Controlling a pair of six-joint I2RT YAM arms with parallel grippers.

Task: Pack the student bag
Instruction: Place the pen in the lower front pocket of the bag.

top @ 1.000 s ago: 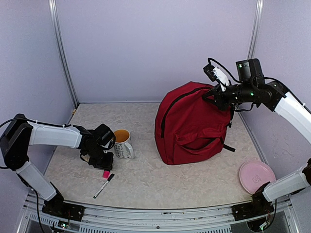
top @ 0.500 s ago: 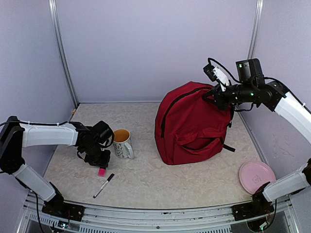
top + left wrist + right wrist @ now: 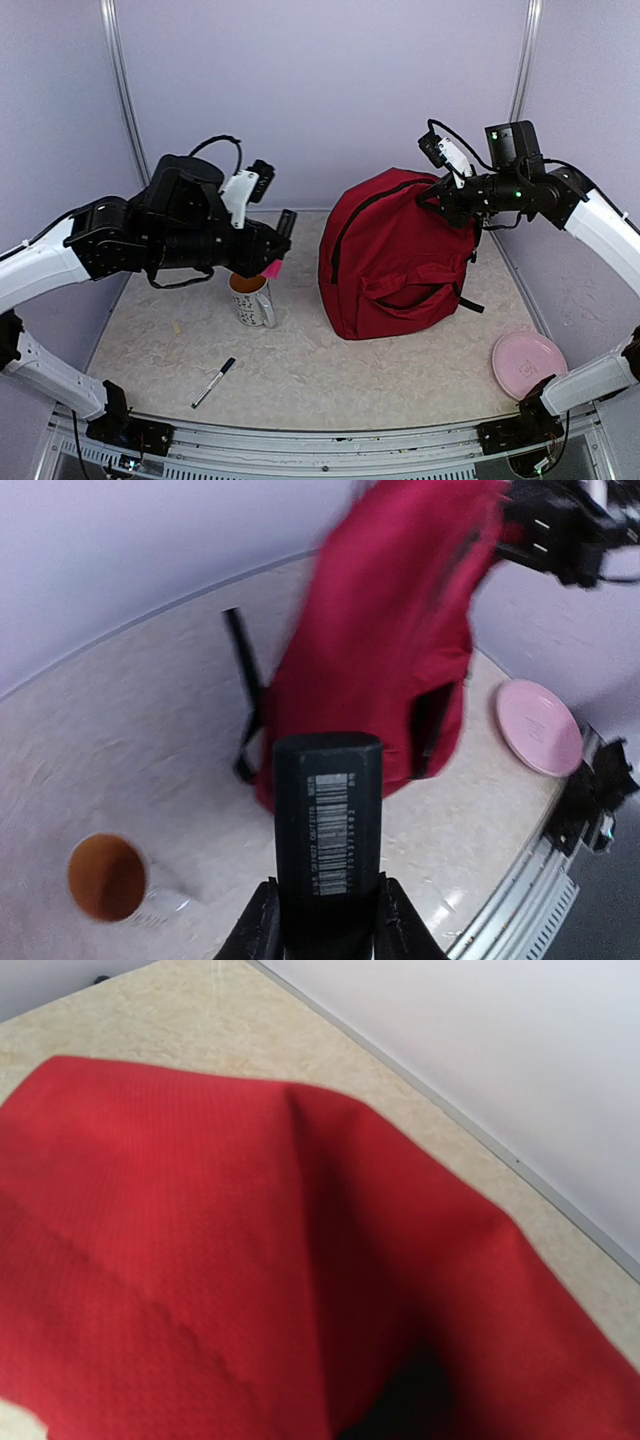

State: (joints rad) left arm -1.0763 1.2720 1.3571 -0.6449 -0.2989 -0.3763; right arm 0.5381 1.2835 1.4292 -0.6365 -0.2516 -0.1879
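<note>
While the left gripper (image 3: pixel 325 920) pinches a black barcoded stick (image 3: pixel 327 820), the backpack (image 3: pixel 395 255) stands upright ahead of it, its top apparently pinched by the nearer right gripper (image 3: pixel 437 197).

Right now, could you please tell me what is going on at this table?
The right end effector grips the top of the student bag, holding it upright on the table. The left end effector hangs in the air near the mug, clamping a small dark barcoded item with a pink end. A marker and a pink plate lie unpacked.
</note>
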